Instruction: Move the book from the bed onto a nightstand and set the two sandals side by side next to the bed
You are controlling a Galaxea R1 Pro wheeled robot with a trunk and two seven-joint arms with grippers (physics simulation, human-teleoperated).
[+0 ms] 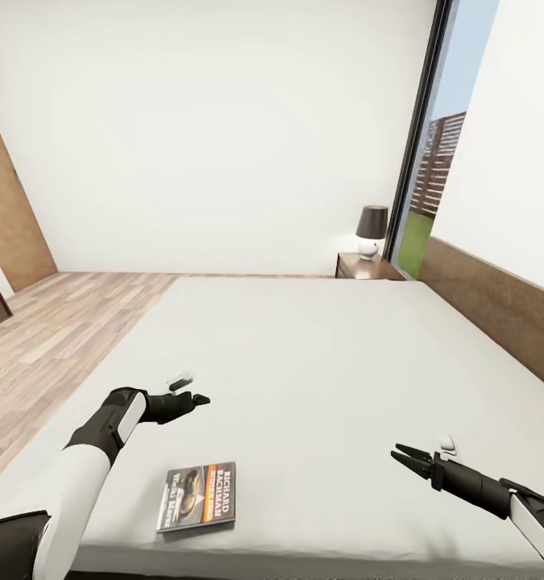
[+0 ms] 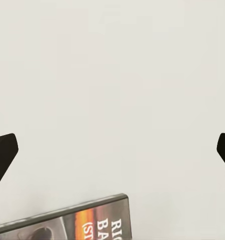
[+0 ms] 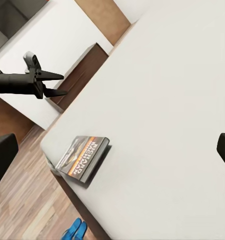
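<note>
Book (image 1: pixel 197 496) on bed (image 1: pixel 320 354), near front edge; nightstand (image 1: pixel 367 267) behind bed, far right; sandals (image 3: pixel 75 230) on floor (image 1: pixel 46 338) beside bed.

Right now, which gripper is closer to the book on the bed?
Left. The left gripper hovers just beyond the book; the right gripper is farther off, across the mattress.

Just below the left claw (image 2: pixel 112 150), the book (image 2: pixel 67 222) is cut off by the picture's edge. Beside the bed (image 3: pixel 162 100), only the sandals' (image 3: pixel 75 230) blue tips show.
</note>
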